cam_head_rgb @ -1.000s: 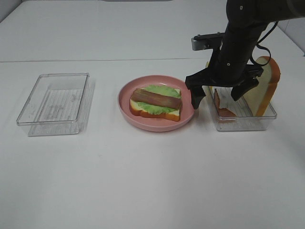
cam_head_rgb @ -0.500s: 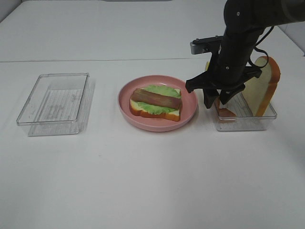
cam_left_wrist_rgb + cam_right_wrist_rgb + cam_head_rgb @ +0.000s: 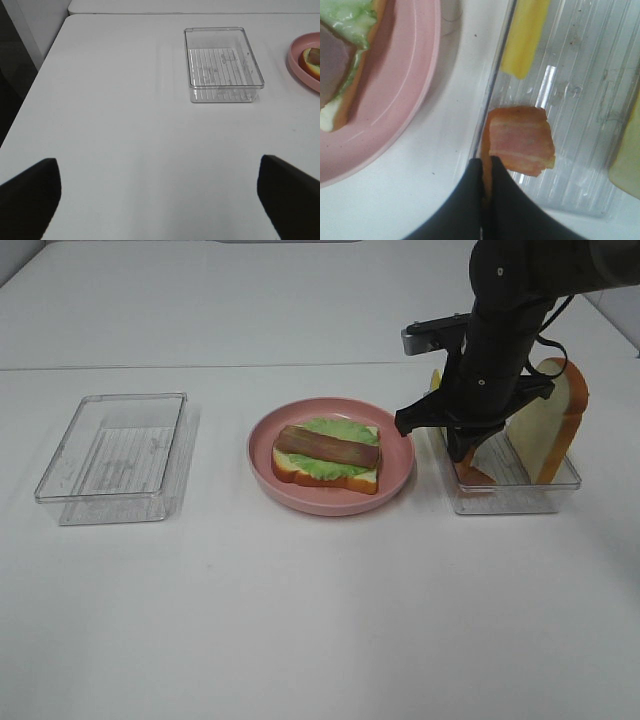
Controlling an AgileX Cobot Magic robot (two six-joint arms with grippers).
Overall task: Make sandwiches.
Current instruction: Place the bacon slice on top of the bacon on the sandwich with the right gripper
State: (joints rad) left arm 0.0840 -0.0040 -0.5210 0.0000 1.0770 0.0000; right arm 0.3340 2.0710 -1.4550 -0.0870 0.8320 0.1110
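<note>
On the pink plate [image 3: 300, 502] lies a bread slice with green lettuce and a brown-red bacon strip on top [image 3: 327, 454]. My right gripper [image 3: 463, 454] reaches down into the right clear tray [image 3: 510, 498]. In the right wrist view its fingers [image 3: 470, 200] are pressed together on the edge of a second bacon strip [image 3: 520, 140]. A yellow cheese square [image 3: 525, 37] and a bread slice [image 3: 548, 430] stand on edge in that tray. My left gripper [image 3: 160, 195] is open and empty over bare table.
An empty clear tray [image 3: 115, 455] sits at the left; it also shows in the left wrist view [image 3: 222, 65]. The plate's rim [image 3: 400, 100] lies close beside the right tray's wall. The white table's edge is at the left of the left wrist view.
My right gripper moved from the plate's right rim over into the right tray, lowered, and its fingers closed from wide open onto the bacon strip.
</note>
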